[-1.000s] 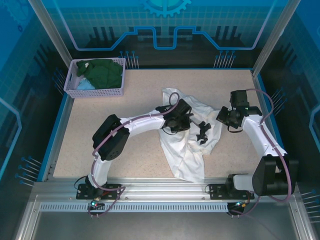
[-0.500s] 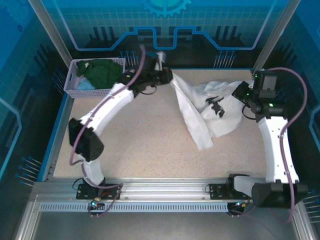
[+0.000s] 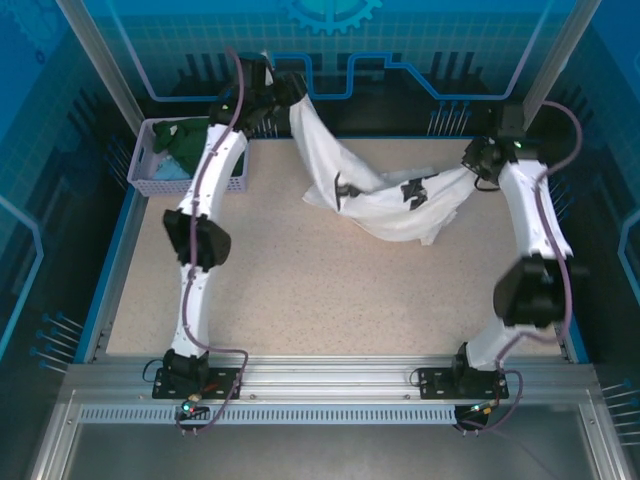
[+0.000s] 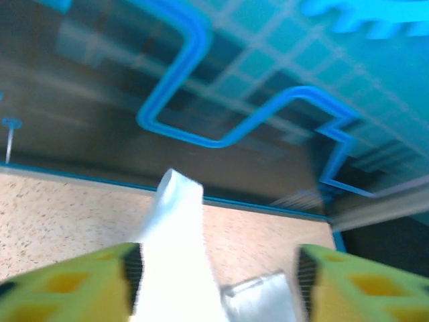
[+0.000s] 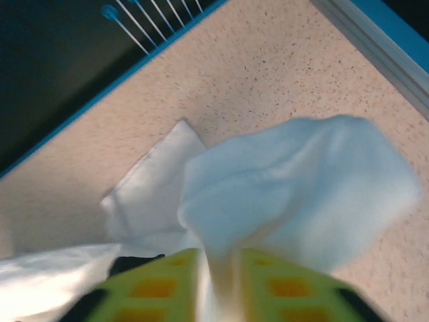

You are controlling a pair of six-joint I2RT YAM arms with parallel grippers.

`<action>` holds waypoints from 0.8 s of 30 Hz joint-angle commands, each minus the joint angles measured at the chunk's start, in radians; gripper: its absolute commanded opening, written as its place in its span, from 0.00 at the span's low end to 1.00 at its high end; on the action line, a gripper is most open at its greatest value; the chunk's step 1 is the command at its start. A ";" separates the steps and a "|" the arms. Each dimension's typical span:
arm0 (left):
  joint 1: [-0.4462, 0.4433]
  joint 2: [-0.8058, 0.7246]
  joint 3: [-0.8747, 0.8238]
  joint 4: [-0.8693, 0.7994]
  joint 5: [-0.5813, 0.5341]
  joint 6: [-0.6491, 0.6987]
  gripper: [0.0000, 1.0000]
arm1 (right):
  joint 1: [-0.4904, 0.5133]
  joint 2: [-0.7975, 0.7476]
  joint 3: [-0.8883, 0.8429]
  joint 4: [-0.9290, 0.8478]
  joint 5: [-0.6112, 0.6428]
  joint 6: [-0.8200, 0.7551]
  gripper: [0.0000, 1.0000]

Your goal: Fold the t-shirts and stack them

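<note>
The large white t-shirt [image 3: 395, 205] with its black print [image 3: 412, 190] hangs stretched between both grippers over the back of the table. In the top view my left gripper [image 3: 285, 92] is raised high at the back wall, with one end of the shirt draped from it. In the left wrist view its jaws [image 4: 218, 268] stand wide apart, and a strip of white cloth [image 4: 175, 248] lies against the left finger. My right gripper [image 3: 478, 160] is at the back right, shut on a bunched fold of the white shirt [image 5: 288, 181]. A dark green t-shirt [image 3: 205, 145] and a light blue one [image 3: 170, 170] lie in the basket.
The lavender mesh basket [image 3: 190, 185] stands at the back left corner, just below the left arm. The speckled table [image 3: 300, 290] is bordered by a blue rim. Metal posts and the blue back wall stand close behind both grippers.
Both arms have swung from the table's middle to its back, lifting the crumpled white shirt and drawing it out between them. The left gripper rose highest, near the back wall.
</note>
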 commanded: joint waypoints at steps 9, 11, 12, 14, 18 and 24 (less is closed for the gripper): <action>-0.070 -0.430 -0.789 0.030 -0.140 -0.034 0.74 | -0.045 -0.090 -0.275 0.029 -0.228 0.010 0.90; -0.105 -0.497 -0.964 0.102 -0.141 -0.063 0.61 | -0.039 -0.173 -0.447 0.085 -0.259 0.036 0.85; -0.123 -0.514 -1.032 0.127 -0.130 -0.072 0.55 | -0.034 -0.206 -0.527 0.110 -0.271 0.044 0.82; -0.146 -0.515 -1.113 0.149 -0.106 -0.091 0.50 | -0.026 -0.243 -0.644 0.161 -0.303 0.060 0.76; -0.161 -0.462 -1.181 0.156 -0.062 -0.098 0.67 | 0.007 -0.189 -0.699 0.197 -0.361 0.036 0.58; -0.161 -0.352 -1.119 0.155 -0.046 -0.059 0.73 | 0.090 -0.065 -0.645 0.171 -0.339 -0.011 0.49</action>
